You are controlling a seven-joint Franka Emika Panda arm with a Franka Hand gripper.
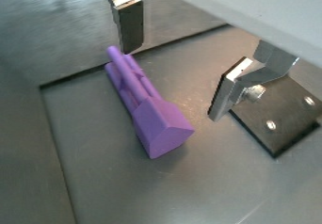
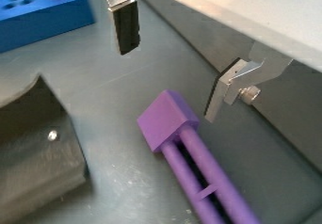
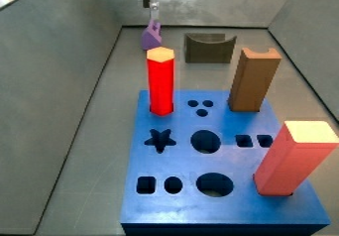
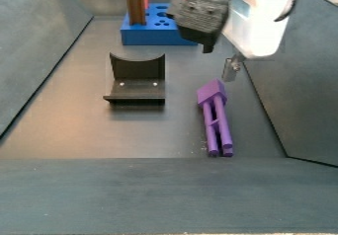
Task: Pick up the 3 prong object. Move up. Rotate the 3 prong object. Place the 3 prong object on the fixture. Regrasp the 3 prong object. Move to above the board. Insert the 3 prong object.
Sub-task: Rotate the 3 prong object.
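While the purple peg (image 4: 215,119) lies flat on the grey floor (image 4: 79,111) near the right wall, the gripper (image 4: 232,69) hangs just above its far end with nothing between its plates. In a side view the peg's long axis runs roughly toward the camera, away from the blue board (image 4: 149,27) at the back. Both wrist views show a solid wedge-shaped block at one end and slim parallel prongs at the other (image 1: 141,105) (image 2: 191,158). Its two silver fingers (image 1: 126,19) (image 1: 239,88) stand spread wide apart, one on each side of the peg, not touching it. A dark fixture (image 4: 134,78) sits on the floor to the left of the peg, well apart from it. Seen in a side view, the board (image 3: 220,196) carries a red peg (image 3: 161,80), a brown block (image 3: 252,78) and a pink block (image 3: 292,158) standing upright in it, with several holes open.
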